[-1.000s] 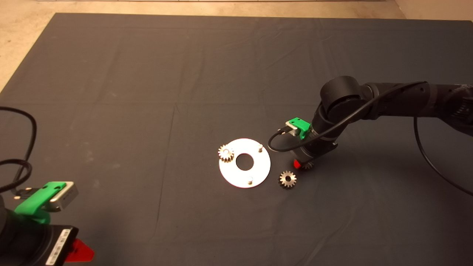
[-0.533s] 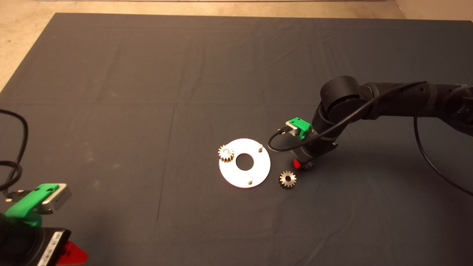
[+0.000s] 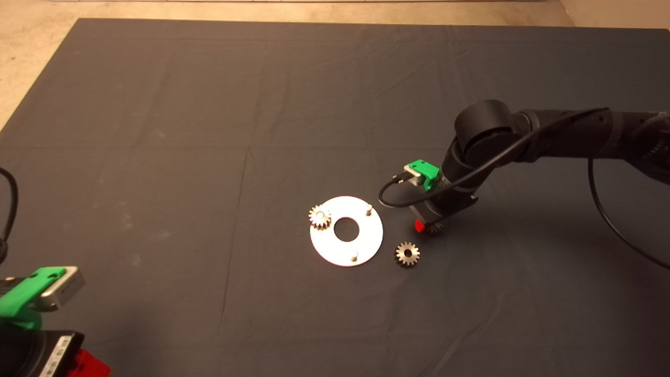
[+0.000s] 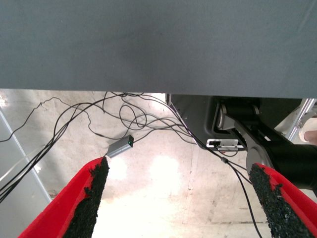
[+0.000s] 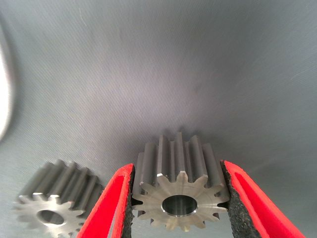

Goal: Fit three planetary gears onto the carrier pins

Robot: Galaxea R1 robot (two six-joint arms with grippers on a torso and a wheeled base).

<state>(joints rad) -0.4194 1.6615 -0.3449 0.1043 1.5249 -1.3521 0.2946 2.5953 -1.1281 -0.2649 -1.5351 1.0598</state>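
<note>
**Second gear in the claw, two pins open**

Dark cloth mat [image 3: 209, 104] covers the whole work surface, creased but flat where I am working; my right gripper [image 5: 176, 198] sits low over it, clenched on one planetary gear [image 5: 178, 196], both black pads pressed against the teeth on opposite flanks, bore facing the wrist camera. Just beside the claw, on its white-plate side, the spare gear [image 5: 54, 206] lies flat on the cloth, apart from the fingers. Further out on that same side is the white plate [image 3: 366, 235]; one gear [image 3: 320, 217] already sits on its far pin, and two bare carrier pins remain, the nearer pin [image 3: 369, 210] closest to my claw and the other pin [image 3: 354, 256] toward the plate's front edge.

I judge the step to be lifting and carrying to the nearer pin. To do it well I would raise straight up so the teeth clear the spare gear; keep the gear level; centre the bore over the pin before lowering; descend slowly, letting go only once it seats.

My left gripper [image 4: 183, 198] waits off the mat's corner, fingers spread wide, looking at floor cables.
</note>
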